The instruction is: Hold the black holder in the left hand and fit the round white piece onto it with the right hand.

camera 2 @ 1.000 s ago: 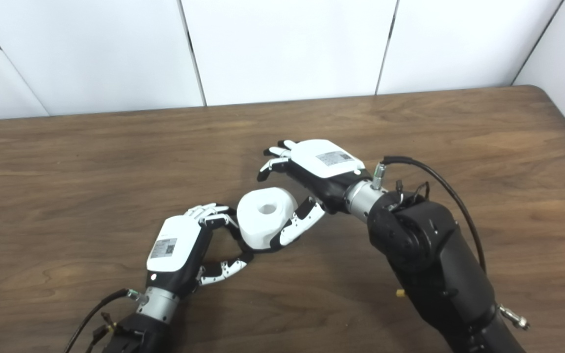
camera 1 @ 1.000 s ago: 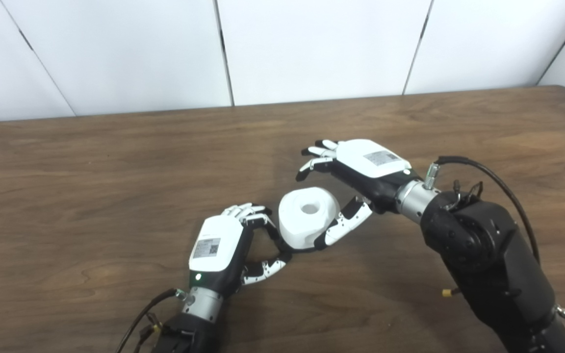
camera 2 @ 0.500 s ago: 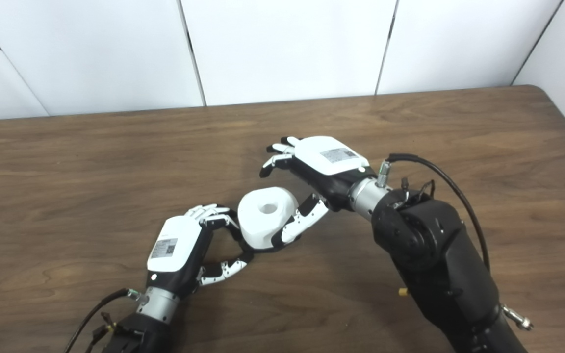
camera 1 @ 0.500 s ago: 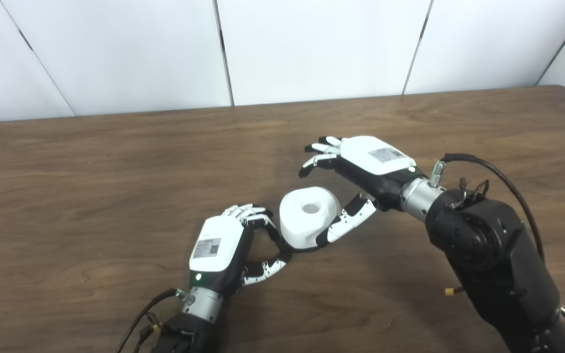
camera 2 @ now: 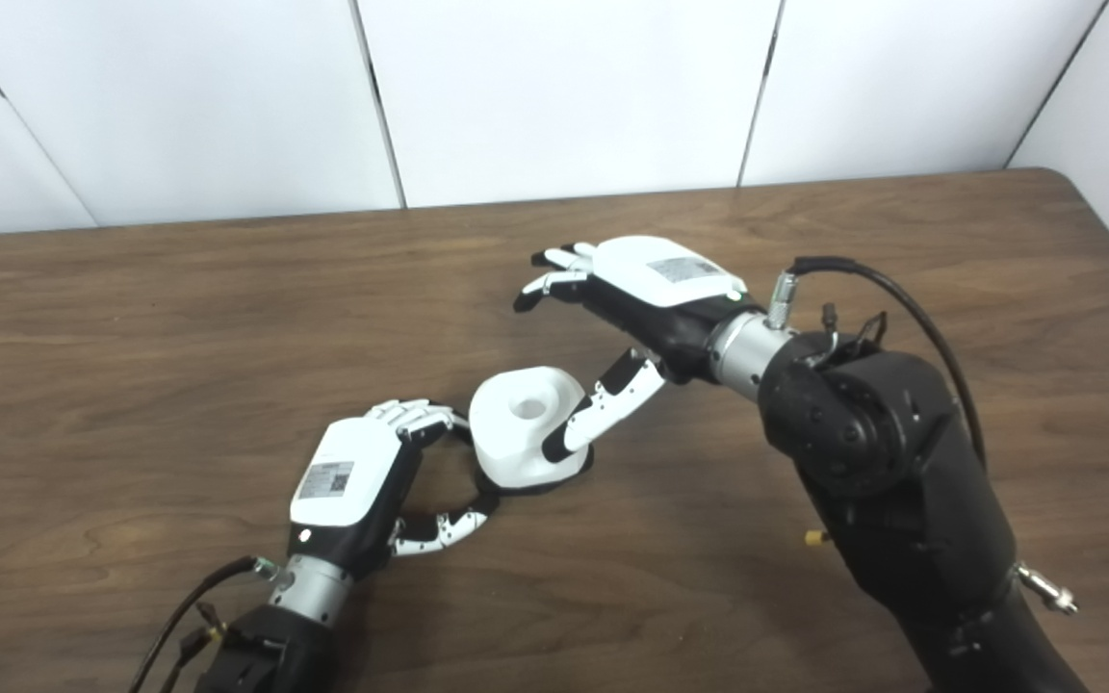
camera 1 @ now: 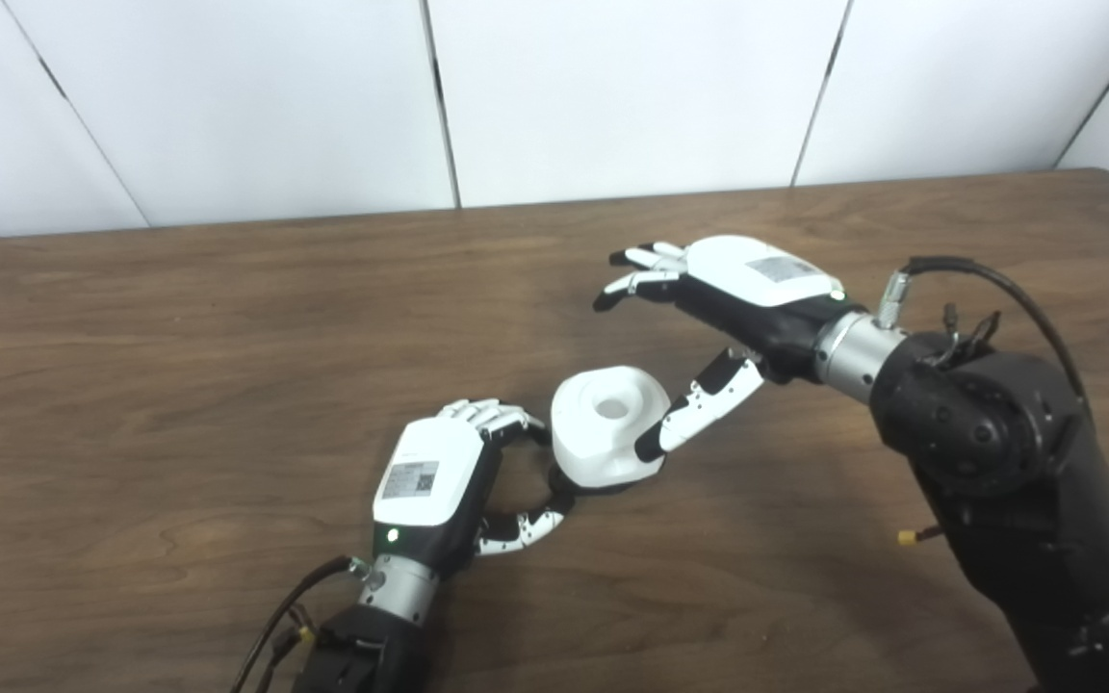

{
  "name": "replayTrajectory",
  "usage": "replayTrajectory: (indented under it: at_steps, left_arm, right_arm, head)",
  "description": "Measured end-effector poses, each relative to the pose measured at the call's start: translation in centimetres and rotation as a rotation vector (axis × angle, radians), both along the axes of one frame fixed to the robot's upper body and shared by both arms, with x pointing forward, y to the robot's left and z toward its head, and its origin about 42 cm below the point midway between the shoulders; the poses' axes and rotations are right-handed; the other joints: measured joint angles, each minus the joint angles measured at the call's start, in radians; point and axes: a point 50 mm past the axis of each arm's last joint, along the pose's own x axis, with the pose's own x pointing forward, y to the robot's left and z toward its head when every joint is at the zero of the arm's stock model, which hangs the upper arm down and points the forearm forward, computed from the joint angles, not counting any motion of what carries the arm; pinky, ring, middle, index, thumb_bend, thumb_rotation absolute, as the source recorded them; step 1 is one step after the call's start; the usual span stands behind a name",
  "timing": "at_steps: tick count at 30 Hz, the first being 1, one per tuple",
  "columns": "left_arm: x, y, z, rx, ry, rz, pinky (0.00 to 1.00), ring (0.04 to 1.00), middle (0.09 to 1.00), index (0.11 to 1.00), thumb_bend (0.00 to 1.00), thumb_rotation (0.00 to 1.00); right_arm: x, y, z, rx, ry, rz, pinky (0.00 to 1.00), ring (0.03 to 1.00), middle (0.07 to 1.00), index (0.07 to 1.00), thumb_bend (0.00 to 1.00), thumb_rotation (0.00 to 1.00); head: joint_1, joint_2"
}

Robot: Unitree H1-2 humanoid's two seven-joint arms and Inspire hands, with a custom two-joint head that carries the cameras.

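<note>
Left eye view: round white piece [camera 1: 606, 424] is seen seated on the black holder [camera 2: 554, 481] mid-table [camera 1: 179, 327]. Holder's rim is being released by the left hand [camera 1: 439, 481]. Right hand [camera 1: 737, 298] is spread, nothing gripped, thumb beside the piece.

Pretty tight around the round white piece [camera 1: 606, 426]: left hand [camera 1: 434, 481] hugs its near-left side, right hand [camera 1: 733, 303] thumb sits against its right; beyond both hands the table [camera 1: 179, 337] lies bare
</note>
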Motion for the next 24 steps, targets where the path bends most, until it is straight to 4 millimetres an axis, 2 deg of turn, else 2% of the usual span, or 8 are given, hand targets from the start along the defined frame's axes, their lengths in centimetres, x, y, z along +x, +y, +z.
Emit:
replayTrajectory:
  at_steps: [3,8,11,15,17,19,24]
  left_arm:
    - [0.2,-0.1,0.2,0.005,0.011,0.004,0.83,0.819,0.785,0.852,1.00,0.38]
    - [0.2,0.0,0.2,-0.003,0.014,0.009,0.81,0.818,0.805,0.955,1.00,0.37]
    - [0.3,0.0,0.2,-0.005,0.013,0.013,0.81,0.818,0.815,0.963,1.00,0.39]
    - [0.3,0.1,0.6,-0.002,0.042,0.009,0.86,0.865,0.862,0.990,1.00,0.41]
    - [0.3,0.2,1.6,-0.006,0.100,-0.002,0.89,0.895,0.896,0.998,1.00,0.37]
    - [0.3,0.4,2.5,-0.011,0.166,-0.018,0.86,0.895,0.902,0.989,1.00,0.30]
    - [0.2,2.2,5.4,0.009,0.279,-0.039,0.82,0.889,0.902,0.966,1.00,0.25]
  right_arm:
    - [0.0,0.0,0.0,-0.001,0.007,0.001,1.00,1.000,0.978,0.840,1.00,0.48]
    - [0.0,0.0,-0.1,-0.004,0.010,0.001,1.00,1.000,0.980,0.843,1.00,0.49]
    - [0.0,0.0,-0.1,-0.008,0.009,-0.002,1.00,1.000,0.978,0.841,1.00,0.49]
    - [0.1,-0.1,-0.1,-0.013,0.009,-0.006,1.00,1.000,0.979,0.843,1.00,0.49]
    - [0.1,-0.2,-0.2,-0.013,0.014,-0.007,1.00,1.000,0.981,0.846,1.00,0.49]
    - [0.2,-0.2,-0.3,-0.014,0.020,-0.009,1.00,1.000,0.981,0.845,1.00,0.50]
    - [0.3,-0.4,-0.3,-0.022,0.020,-0.014,1.00,1.000,0.985,0.847,1.00,0.50]
  head:
    - [-0.002,-0.002]
    - [-0.003,-0.002]
    - [-0.003,-0.002]
    - [0.003,-0.003]
    - [0.003,-0.003]
    - [0.012,-0.005]
    - [0.020,-0.002]
